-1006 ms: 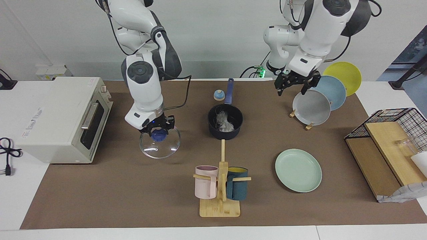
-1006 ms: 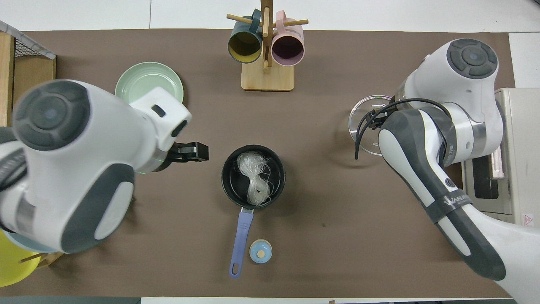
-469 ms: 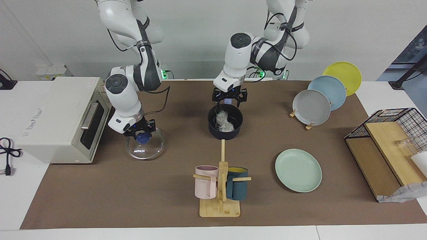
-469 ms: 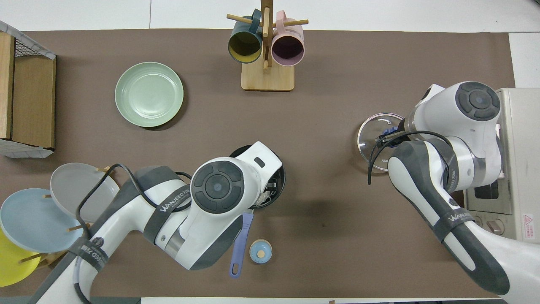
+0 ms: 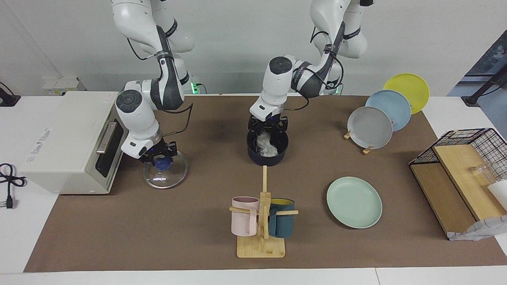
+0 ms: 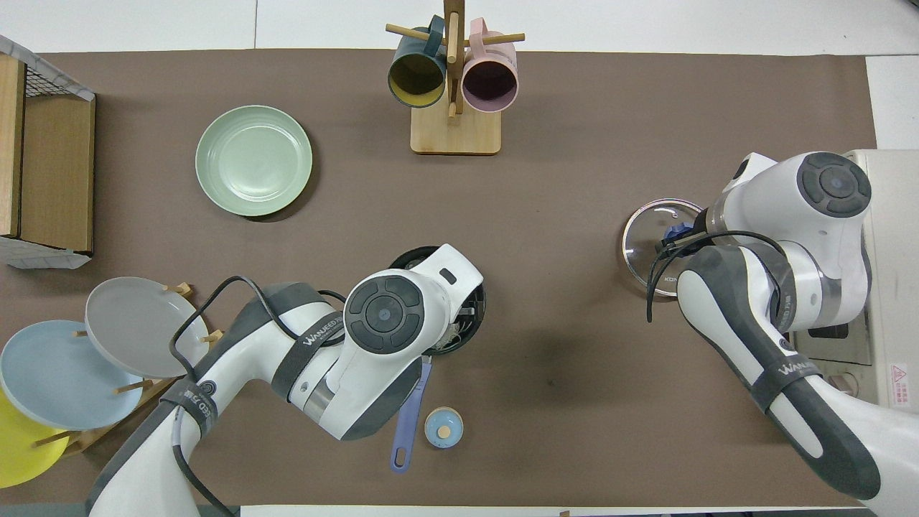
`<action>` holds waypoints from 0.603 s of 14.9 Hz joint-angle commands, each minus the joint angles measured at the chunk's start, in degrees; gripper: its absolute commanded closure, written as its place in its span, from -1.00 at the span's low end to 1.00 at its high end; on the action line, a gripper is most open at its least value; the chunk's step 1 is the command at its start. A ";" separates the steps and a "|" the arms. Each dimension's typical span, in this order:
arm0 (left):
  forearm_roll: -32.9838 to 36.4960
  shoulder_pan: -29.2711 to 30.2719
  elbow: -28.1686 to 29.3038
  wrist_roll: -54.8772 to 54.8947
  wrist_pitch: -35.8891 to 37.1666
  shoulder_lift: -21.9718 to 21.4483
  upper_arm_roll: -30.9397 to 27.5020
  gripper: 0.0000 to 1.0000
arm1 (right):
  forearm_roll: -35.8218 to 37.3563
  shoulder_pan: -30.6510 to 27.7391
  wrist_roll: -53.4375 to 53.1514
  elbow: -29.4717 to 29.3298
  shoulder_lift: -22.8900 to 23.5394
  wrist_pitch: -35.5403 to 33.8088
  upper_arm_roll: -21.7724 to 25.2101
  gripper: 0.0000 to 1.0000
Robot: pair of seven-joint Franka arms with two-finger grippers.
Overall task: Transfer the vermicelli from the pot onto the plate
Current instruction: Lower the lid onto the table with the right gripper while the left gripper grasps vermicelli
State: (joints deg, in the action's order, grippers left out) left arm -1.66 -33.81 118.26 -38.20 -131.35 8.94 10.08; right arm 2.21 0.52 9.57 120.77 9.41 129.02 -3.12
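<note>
So the pot [image 5: 267, 149] sits about mid-table on the brown mat, handle [image 6: 409, 416] pointing back toward the robots, and the vermicelli [image 5: 266, 144] is inside it as a whitish tangle against the black interior. The left gripper [image 5: 267, 126] is right down at the pot's rim on the robots' side, fingers pointing down into the opening just above the noodles. I honestly can't tell how far apart the fingers are or whether they've got any strands pinched; from above, the arm's wrist covers most of the pot. The plate [image 5: 354, 202], the mint-green one, lies flat and bare toward the left arm's end of the table, farther from the robots than the pot and well apart from it. Over by the right arm's end, the right gripper [image 5: 160, 158] is closed around the blue knob [image 5: 160, 163] of a glass lid [image 5: 165, 175], which is down on the mat in front of the toaster oven [image 5: 69, 140]. Other stuff: a wooden mug tree [image 5: 261, 233] with a pink mug [image 5: 244, 221] and a dark blue mug [image 5: 282, 223] farther out than the pot, a rack with grey [image 5: 369, 127], light blue [image 5: 390, 109] and yellow [image 5: 408, 91] plates, and a little blue bell [image 6: 443, 428] beside the pot handle.
</note>
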 commanded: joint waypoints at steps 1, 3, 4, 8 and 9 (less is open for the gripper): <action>-0.45 -1.17 0.83 0.50 -2.33 1.60 -0.68 -1.00 | -1.16 -0.96 1.77 3.07 -2.11 2.47 -0.66 -0.26; -0.45 -1.26 0.83 0.50 -3.29 2.83 -0.77 -1.00 | -1.16 -0.96 1.68 3.07 -2.20 2.47 -0.66 -0.51; -0.45 -1.26 0.83 0.50 -4.16 3.19 -0.77 -1.00 | -1.16 -0.87 1.60 3.07 -2.20 2.38 -0.66 -0.77; -0.01 -1.26 0.48 0.50 -4.53 5.04 -0.85 -0.46 | -1.16 -1.05 1.60 -1.30 -2.72 -3.39 -0.48 -1.00; 0.07 -1.17 0.31 0.67 -4.44 5.12 -0.85 0.42 | -1.16 -0.96 1.51 -4.20 -3.07 -7.16 -0.48 -1.00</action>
State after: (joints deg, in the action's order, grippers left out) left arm -1.64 -34.23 118.31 -38.16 -134.63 14.10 10.09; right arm 2.21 0.40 9.57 120.54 8.08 128.00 -3.13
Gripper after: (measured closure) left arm 0.053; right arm 0.000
